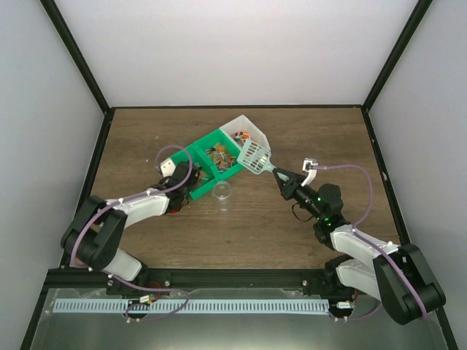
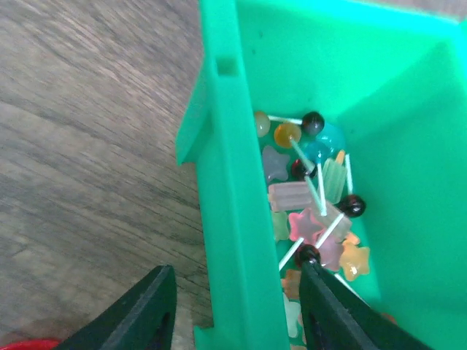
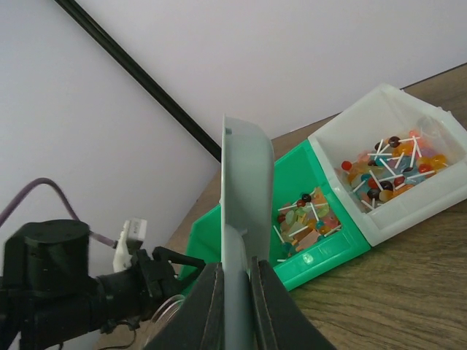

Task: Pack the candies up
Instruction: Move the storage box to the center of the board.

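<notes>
Where the left gripper [image 2: 235,292] sits astride one wall of the green plastic bin [image 2: 233,182], jaws parted with one finger on each side, the small mixed-colour candies [image 2: 314,197] lie heaped inside the bin just beyond the inner finger. The right gripper [image 3: 235,277] is clamped on the handle of the pale slotted plastic scoop [image 3: 246,182], which is held on edge. More candies fill the adjoining white plastic tub [image 3: 408,219] ahead of the scoop.

- Brown wooden table [image 1: 248,233].
- Green two-compartment bin [image 1: 198,159] sits on it.
- White bin [image 1: 235,125] touches the green bin's far end.
- Clear jar [image 1: 222,194] stands just beside the green bin, nearer the arms.
</notes>
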### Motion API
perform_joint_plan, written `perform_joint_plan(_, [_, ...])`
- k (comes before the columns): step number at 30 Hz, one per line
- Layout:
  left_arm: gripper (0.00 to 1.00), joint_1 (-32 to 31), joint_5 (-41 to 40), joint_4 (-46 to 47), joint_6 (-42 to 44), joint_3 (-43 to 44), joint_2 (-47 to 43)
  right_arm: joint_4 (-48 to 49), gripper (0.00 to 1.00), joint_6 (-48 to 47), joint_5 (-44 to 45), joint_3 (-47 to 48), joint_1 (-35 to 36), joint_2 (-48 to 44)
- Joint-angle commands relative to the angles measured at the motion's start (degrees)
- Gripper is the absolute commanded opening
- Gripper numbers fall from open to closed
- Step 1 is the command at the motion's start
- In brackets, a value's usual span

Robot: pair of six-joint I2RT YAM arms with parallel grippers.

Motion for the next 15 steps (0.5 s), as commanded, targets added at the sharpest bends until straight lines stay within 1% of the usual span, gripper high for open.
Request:
perform_joint_plan(1, [0.53, -0.1, -3.7, -1.7, 3.8, -2.5, -8.7, 3.4, 0.01, 0.5, -0.7, 1.0, -0.4, 0.4])
perform_joint_plan(5, [0.69, -0.3, -4.9, -3.1, 10.8, -2.7, -17.7, 3.0, 0.01, 0.5, -0.3, 2.1, -0.4, 0.8])
perform_joint_plan(7, [0.8, 0.0, -3.2, -0.6, 17.5, -2.2, -21.4, 2.8, 0.01, 0.4, -0.1, 3.1, -0.4, 1.2])
perform_joint_plan(8, [0.85, 0.8, -1.6, -0.1, 20.7, -0.3, -22.2, 2.7, 0.01, 0.4, 0.0, 3.6, -0.4, 1.5])
perform_joint_plan(11, [0.99, 3.4, 5.4, -3.3, 31.6, 8.8, -19.7, 2.3, 0.01, 0.6, -0.3, 5.1, -0.3, 2.1])
perform_joint_plan(15, [1.0, 6.7, 14.2, -10.1, 46.6, 25.5, -7.6, 0.3, 0.01, 0.1, -0.7, 7.6, -0.3, 2.3])
